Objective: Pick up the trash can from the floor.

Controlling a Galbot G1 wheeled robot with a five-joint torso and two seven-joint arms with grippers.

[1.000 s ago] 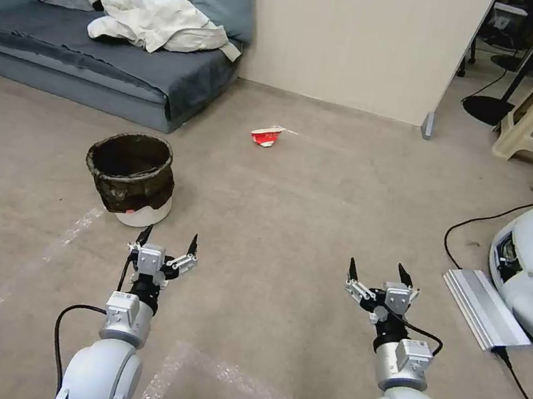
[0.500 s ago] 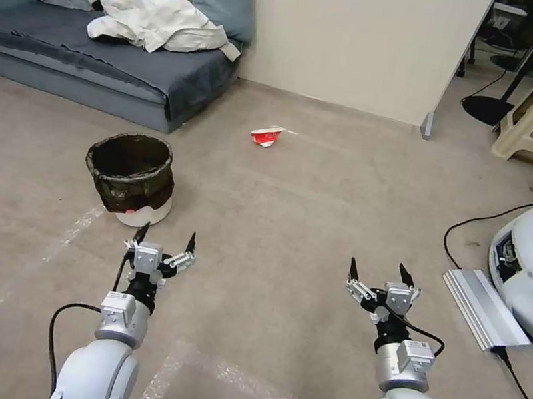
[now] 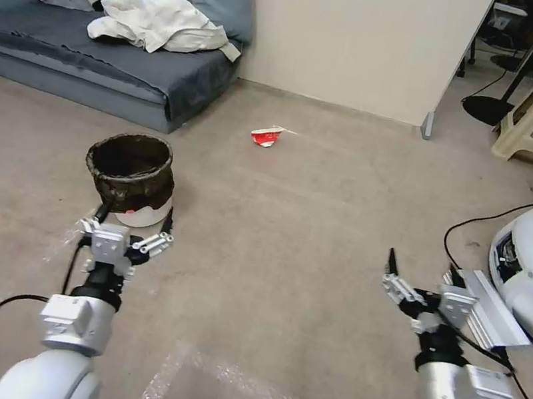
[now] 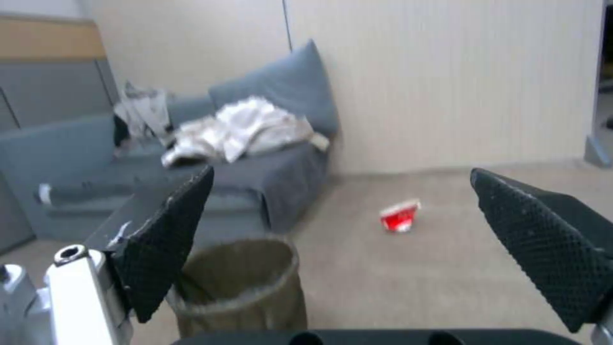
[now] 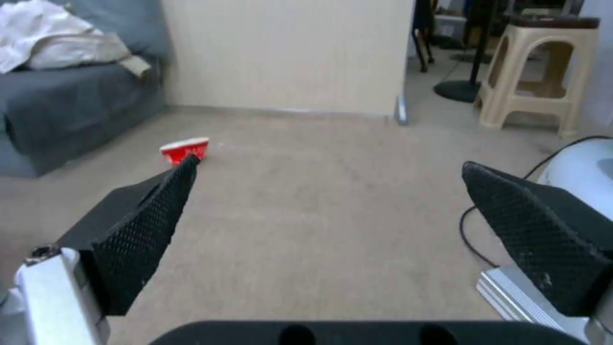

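Left gripper (image 3: 133, 219), fingers spread wide, hovers just short of the trash can (image 3: 130, 176) at left centre of the head view; right gripper (image 3: 422, 270), also spread, hangs lower right beside a ribbed metal slab (image 3: 485, 308); the can, round and white with a crinkled dark bag, stands on flat beige carpet floor (image 3: 288, 230); grey sofa (image 3: 100, 58) upper left; crushed red cup (image 3: 266, 135) beyond.

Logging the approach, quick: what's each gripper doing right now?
Left gripper: open, empty, just short of the trash can.
Right gripper: open, empty, above the floor.
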